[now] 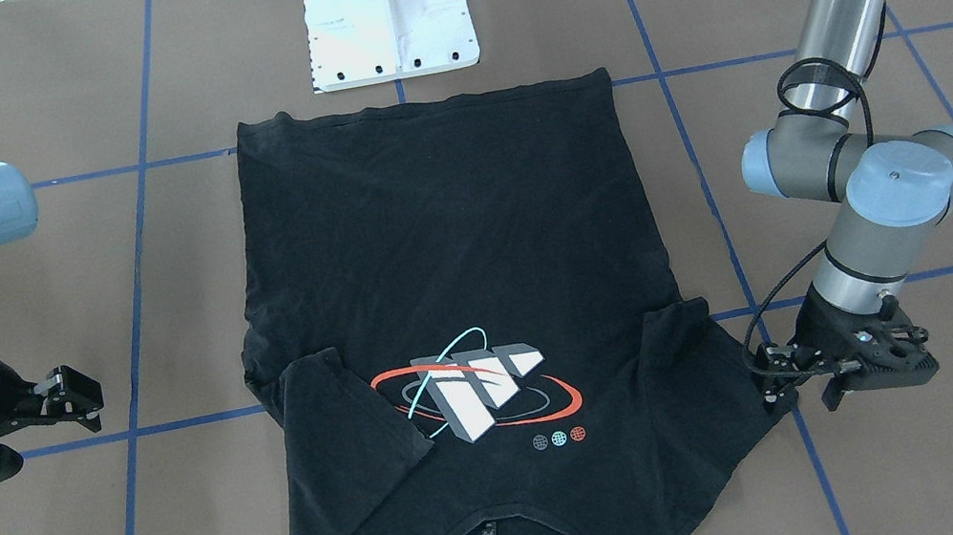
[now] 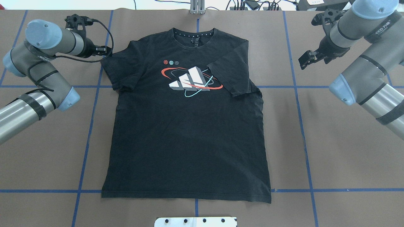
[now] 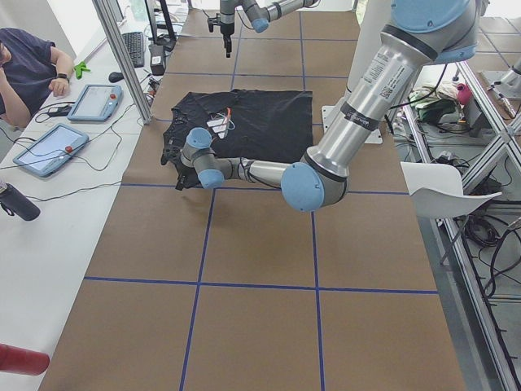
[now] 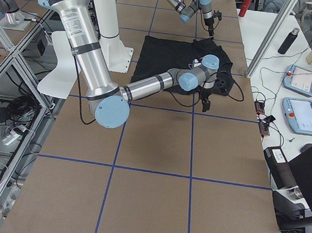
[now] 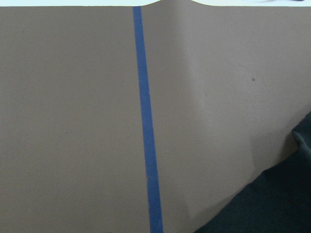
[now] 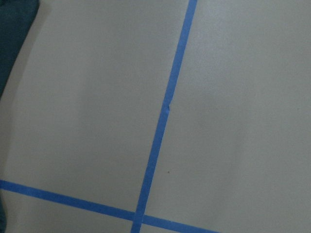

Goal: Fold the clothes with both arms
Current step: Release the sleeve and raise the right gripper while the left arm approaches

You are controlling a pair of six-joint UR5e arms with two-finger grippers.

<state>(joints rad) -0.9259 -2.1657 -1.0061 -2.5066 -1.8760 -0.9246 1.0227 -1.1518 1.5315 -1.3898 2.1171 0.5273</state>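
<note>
The black T-shirt lies flat on the table, logo up, collar toward the far edge. Its sleeve on the right-arm side is folded in over the chest. The other sleeve lies spread out flat. My left gripper is low at that sleeve's outer edge, and its jaws look open with nothing in them. My right gripper hovers over bare table, well clear of the shirt, and looks open and empty; it also shows in the front-facing view.
The white pedestal base stands just beyond the shirt's hem. Blue tape lines cross the brown table. An operator sits with tablets on a side bench past the collar end. Both wrist views show table, tape and an edge of the shirt.
</note>
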